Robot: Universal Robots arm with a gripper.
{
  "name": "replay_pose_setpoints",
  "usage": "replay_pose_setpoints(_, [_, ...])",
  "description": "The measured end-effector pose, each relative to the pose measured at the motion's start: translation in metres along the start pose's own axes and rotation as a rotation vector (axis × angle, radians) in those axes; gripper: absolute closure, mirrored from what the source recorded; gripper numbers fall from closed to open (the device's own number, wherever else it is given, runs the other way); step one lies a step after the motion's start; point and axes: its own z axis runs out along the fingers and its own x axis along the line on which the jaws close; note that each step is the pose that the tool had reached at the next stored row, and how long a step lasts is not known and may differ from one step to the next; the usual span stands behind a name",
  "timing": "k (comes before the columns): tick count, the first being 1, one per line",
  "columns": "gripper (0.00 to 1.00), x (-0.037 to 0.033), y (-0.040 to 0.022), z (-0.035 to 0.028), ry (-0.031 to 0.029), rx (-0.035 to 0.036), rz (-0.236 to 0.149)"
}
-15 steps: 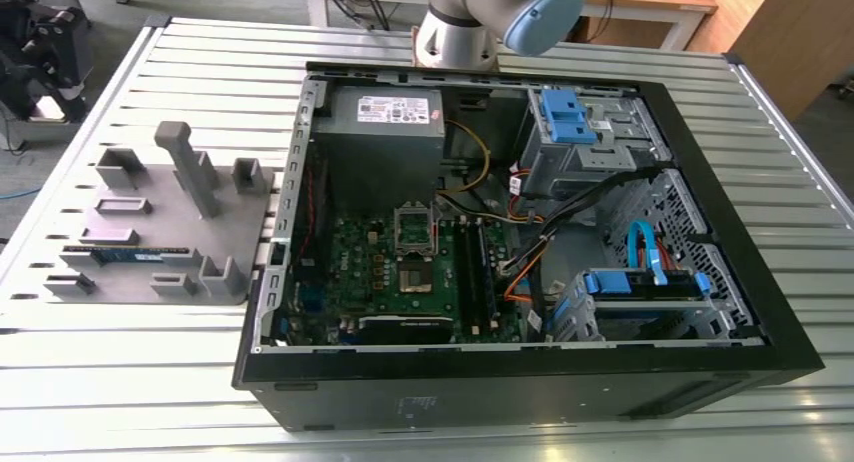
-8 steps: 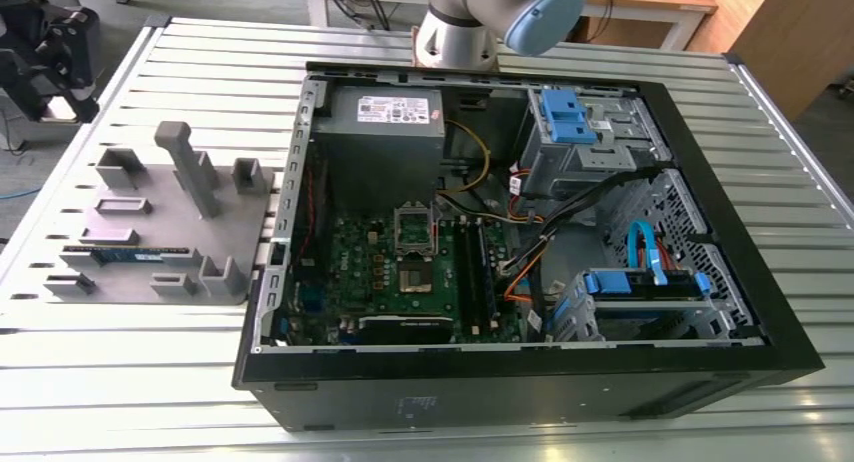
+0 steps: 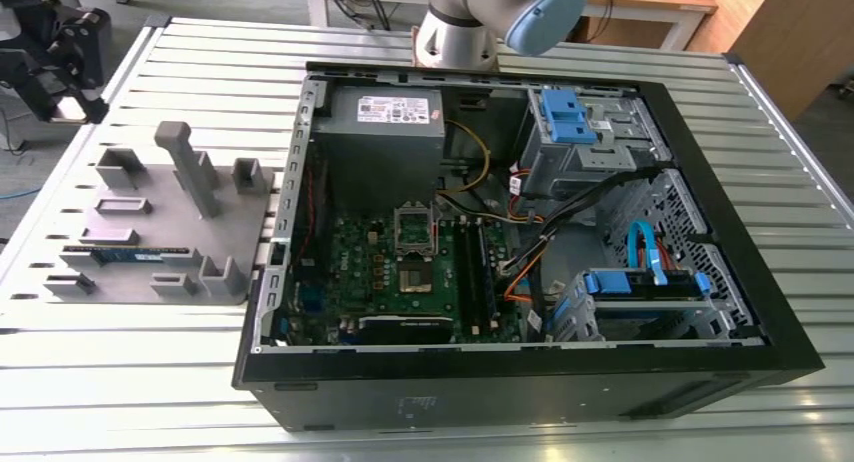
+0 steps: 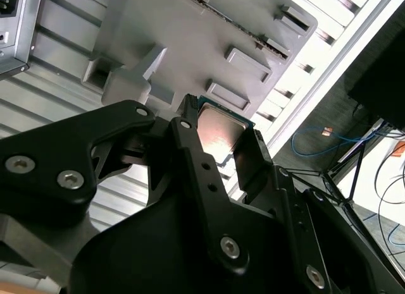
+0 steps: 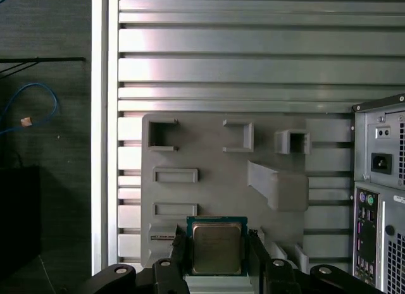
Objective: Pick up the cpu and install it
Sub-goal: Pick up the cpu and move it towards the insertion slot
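- The gripper (image 5: pixel 218 238) pinches the cpu (image 5: pixel 217 251). One black finger (image 5: pixel 179 256) presses on each of two opposite edges.
- In the first wrist view, the shiny metal top of the cpu faces the camera, with a thin green border around it.
- In the second wrist view, the cpu (image 4: pixel 218 131) is seen at an angle. It is seated between the two fingers (image 4: pixel 190 142) of the gripper (image 4: pixel 221 145), and its metal top reflects light.
- The grey fixture plate (image 5: pixel 209 152) lies behind the cpu in both wrist views. The cpu does not touch the plate.
- The fixture plate (image 3: pixel 160 207) carries raised blocks and rectangular recesses. It rests on the slatted metal surface (image 3: pixel 134 402), just beside the computer case (image 3: pixel 534 387), on the exterior view's left.
- A long blue-green memory stick (image 3: pixel 127 252) stands on its long edge on the plate.
- The computer case lies on its side with the panel off. The green motherboard (image 3: pixel 387 272), the grey power supply (image 3: pixel 380 112) and the blue-tabbed drive bays (image 3: pixel 581 122) are exposed.
- The rear panel of the case (image 5: pixel 380 199), with its power inlet and ports, stands near one edge of the plate in the first wrist view.
- The arm (image 3: pixel 461 27) rises from the far side of the case in the exterior view.
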Motion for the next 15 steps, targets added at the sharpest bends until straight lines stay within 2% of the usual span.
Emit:
replay_pose_setpoints(9, [0.53, -0.0031, 0.0001, -0.0001, 0.0002, 0.0001, 0.0])
replay_pose_setpoints(15, [0.53, -0.0078, 0.0006, 0.0, 0.0001, 0.0, 0.0])
